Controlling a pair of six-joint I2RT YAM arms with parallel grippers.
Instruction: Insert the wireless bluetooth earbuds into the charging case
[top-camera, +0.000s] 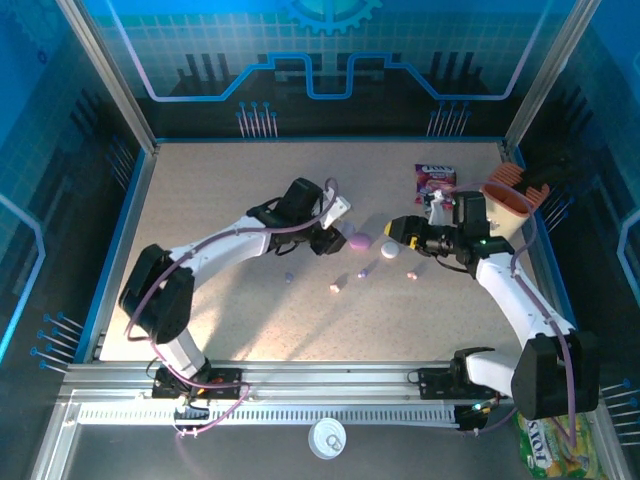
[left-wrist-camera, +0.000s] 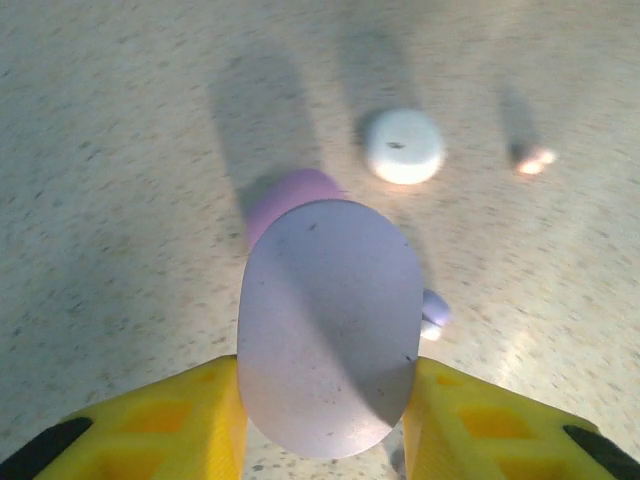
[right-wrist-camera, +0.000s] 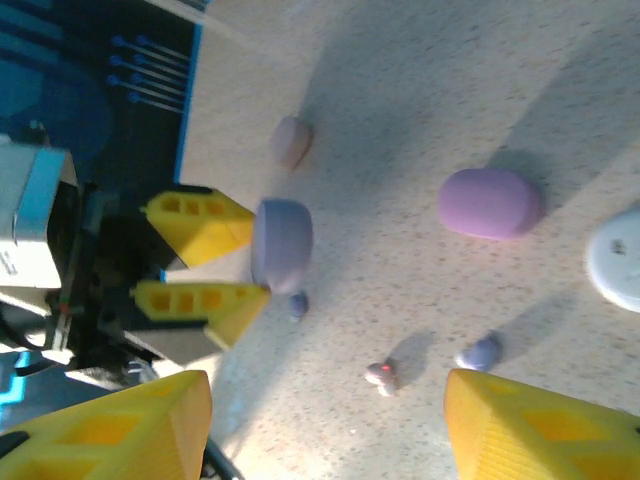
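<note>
Your left gripper is clamping lavender case. Your right gripper is hovering spread, holding nothing; pink earbud and purple earbud are lying below, between its fingers.

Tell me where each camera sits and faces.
Top external: overhead from the near side, looking down at the table; left arm and right arm show.
Left wrist: on the left arm, facing down past the left gripper clamping the lavender case.
Right wrist: on the right arm, facing past the open right gripper toward the left gripper.
Shared: both wrist views catch the purple case.
</note>
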